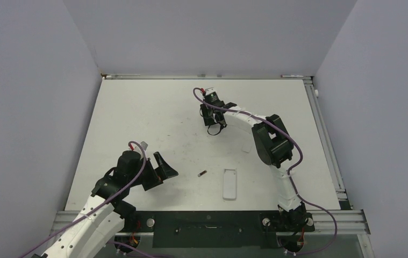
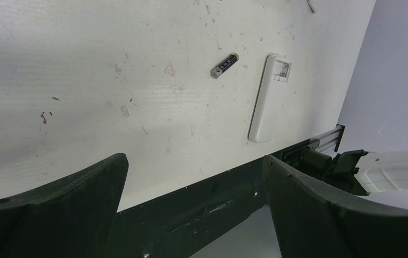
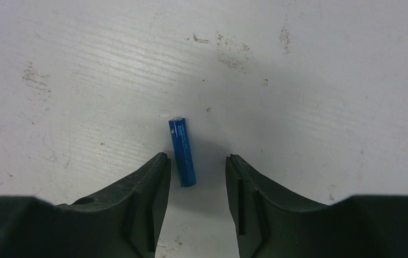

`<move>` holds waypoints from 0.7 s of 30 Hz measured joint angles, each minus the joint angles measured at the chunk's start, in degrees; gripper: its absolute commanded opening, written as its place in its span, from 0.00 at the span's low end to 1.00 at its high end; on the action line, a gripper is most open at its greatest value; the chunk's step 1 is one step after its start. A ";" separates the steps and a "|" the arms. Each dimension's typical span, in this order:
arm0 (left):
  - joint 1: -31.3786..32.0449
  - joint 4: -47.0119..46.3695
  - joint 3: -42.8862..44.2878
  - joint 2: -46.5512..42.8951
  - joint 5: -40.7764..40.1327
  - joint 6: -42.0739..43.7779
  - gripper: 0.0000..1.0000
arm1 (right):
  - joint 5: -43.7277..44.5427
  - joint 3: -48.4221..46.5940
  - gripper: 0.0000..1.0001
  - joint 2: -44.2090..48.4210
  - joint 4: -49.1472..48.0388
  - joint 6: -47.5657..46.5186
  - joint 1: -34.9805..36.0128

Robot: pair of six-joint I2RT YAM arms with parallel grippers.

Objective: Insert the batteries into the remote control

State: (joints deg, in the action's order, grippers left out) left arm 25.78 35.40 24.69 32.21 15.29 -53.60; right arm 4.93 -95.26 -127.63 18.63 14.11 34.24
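Note:
The white remote control (image 1: 229,184) lies back up near the table's front edge; the left wrist view shows it (image 2: 267,102) with an open compartment at its far end. The dark battery (image 1: 202,173) lies just left of it, also in the left wrist view (image 2: 224,65). My left gripper (image 1: 161,173) is open and empty above the front left, left of that battery (image 2: 193,161). My right gripper (image 1: 213,119) is open at the far middle, low over the table. The blue battery (image 3: 182,152) lies with its near end between the right gripper's (image 3: 197,159) fingertips, untouched.
The black front rail (image 1: 207,221) runs along the table's near edge, close under my left gripper (image 2: 201,209). My right arm's elbow (image 1: 270,142) stands above the table right of the remote. Grey walls close in the table's left, far and right sides.

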 measured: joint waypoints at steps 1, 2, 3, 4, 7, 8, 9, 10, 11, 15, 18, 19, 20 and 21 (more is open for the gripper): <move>0.00 0.02 0.00 -0.13 0.00 0.00 0.94 | 0.22 0.00 0.41 0.00 0.00 0.00 0.00; 0.00 0.02 0.00 -0.24 0.00 -0.02 0.94 | 0.26 0.00 0.41 0.00 0.04 0.00 0.00; 0.00 0.02 0.00 -0.28 0.00 -0.02 0.94 | 0.26 0.00 0.40 0.00 0.09 0.00 0.00; -0.02 0.02 0.00 -0.28 0.00 -0.02 0.94 | 0.26 0.00 0.39 0.00 0.09 0.02 0.00; 0.00 0.04 0.00 -0.31 0.00 -0.02 0.94 | 0.26 0.00 0.26 -0.02 0.11 0.07 0.11; 0.00 0.04 0.00 -0.33 0.00 -0.04 0.94 | 0.24 0.00 0.20 -0.11 0.09 0.09 0.22; 0.00 0.04 -0.02 -0.33 -0.02 -0.04 0.94 | 0.24 -0.13 0.16 -0.20 0.09 0.20 0.37; 0.00 0.04 0.00 -0.33 0.00 -0.04 0.94 | 0.20 -0.22 0.10 -0.31 0.04 0.20 0.55; 0.00 0.07 0.00 -0.33 0.00 -0.04 0.94 | 0.20 -0.24 0.09 -0.33 -0.04 0.28 0.74; 0.00 0.09 0.00 -0.63 0.00 -0.04 0.94 | 0.70 0.22 0.08 -0.28 -0.63 0.55 1.40; 0.00 0.15 0.00 -0.70 0.00 -0.07 0.94 | 1.86 4.48 0.08 1.86 -3.85 1.57 1.49; 0.00 0.22 0.00 -0.74 0.00 -0.04 0.94 | 2.27 7.04 0.08 3.39 -4.76 2.10 1.49; 0.00 0.33 0.00 -0.76 0.00 -0.07 0.94 | 2.69 10.45 0.08 5.57 -5.38 2.93 1.49; 0.00 0.46 0.00 -0.81 0.00 -0.07 0.94 | 3.21 13.42 0.08 7.63 -5.53 3.67 1.49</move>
State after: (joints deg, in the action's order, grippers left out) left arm 25.78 35.86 24.69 31.40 15.29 -53.67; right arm 8.14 -81.84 -120.01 13.10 17.78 35.73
